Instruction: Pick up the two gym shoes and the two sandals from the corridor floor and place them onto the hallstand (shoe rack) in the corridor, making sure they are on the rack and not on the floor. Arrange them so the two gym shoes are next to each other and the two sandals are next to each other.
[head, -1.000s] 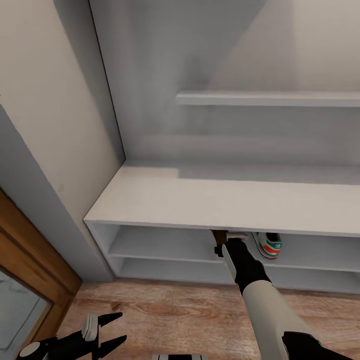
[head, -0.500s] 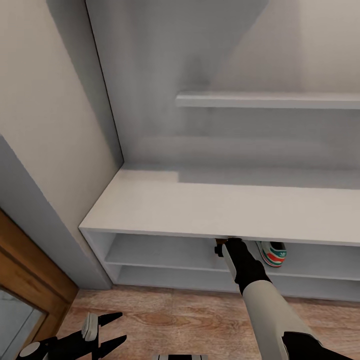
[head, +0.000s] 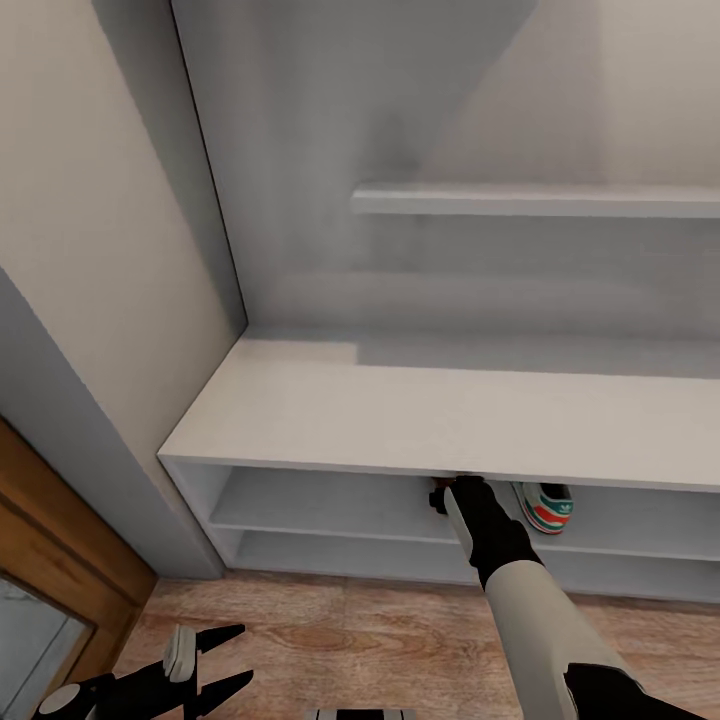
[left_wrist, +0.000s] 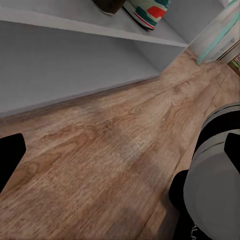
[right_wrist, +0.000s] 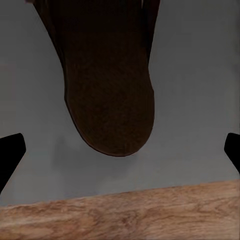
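One brown sandal (right_wrist: 107, 95) lies flat on the hallstand's (head: 430, 420) upper open shelf. My right gripper (right_wrist: 121, 152) is open around the sandal's near end, and neither fingertip touches it. In the head view my right arm (head: 495, 540) reaches under the bench top, which hides the gripper's fingers. Just right of it on that shelf sits a gym shoe (head: 546, 506), its red-and-green heel facing out. The left wrist view shows that gym shoe (left_wrist: 147, 11) beside the dark sandal (left_wrist: 107, 5). My left gripper (head: 222, 660) hangs open and empty low over the corridor floor (head: 330, 630).
A beige wall (head: 90, 220) and a wooden door frame (head: 60, 560) close off the left side. A floating shelf (head: 540, 198) juts from the back panel above the bench top. A lower open shelf (head: 330, 545) runs beneath the shoes.
The whole head picture shifted a little a second ago, so the bench top now hides more of my right gripper and the sandal. Nothing has changed in the last half second.
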